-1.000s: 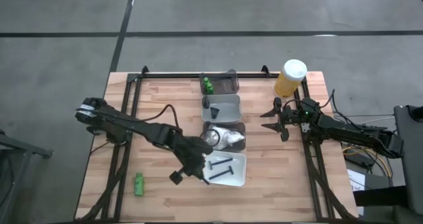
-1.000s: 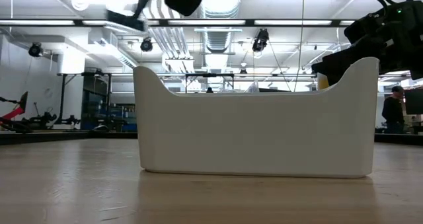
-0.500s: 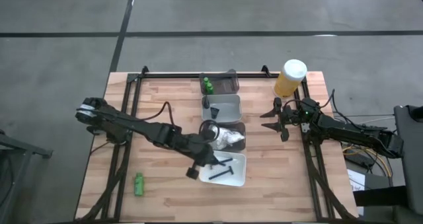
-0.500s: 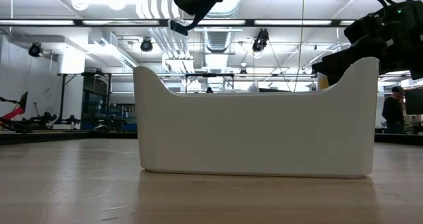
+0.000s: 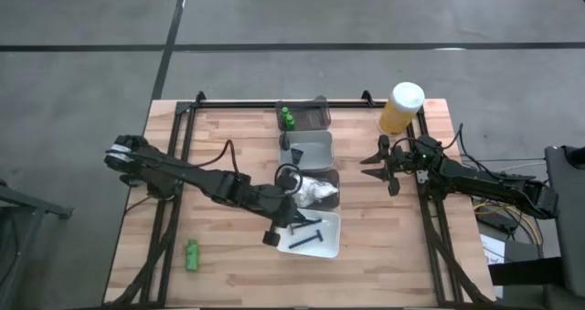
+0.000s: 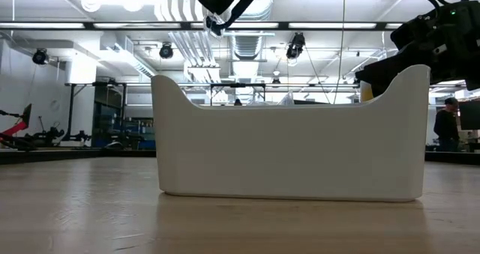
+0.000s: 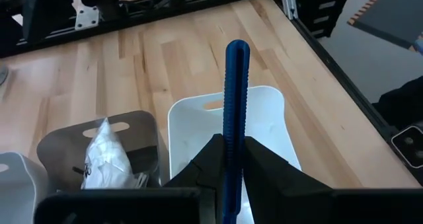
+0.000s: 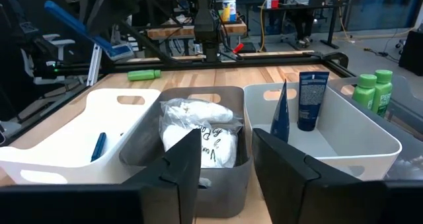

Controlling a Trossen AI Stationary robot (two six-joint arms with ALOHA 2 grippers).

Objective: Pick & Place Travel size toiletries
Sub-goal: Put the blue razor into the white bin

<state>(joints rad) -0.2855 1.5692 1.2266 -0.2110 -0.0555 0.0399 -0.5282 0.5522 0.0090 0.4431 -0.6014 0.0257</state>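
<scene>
Left pincer (image 7: pixel 226 159) has moved over white tray (image 7: pixel 271 118), clenched on blue razor stick (image 7: pixel 233 112), long axis pointing forward beyond fingertips; right pincer (image 5: pixel 373 166) released.

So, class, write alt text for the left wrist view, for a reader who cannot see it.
The left gripper is shut on a slim blue razor stick, which stands straight out over the white tray on the wooden table. Beside it, a grey tray holds white crinkly packets.
</scene>
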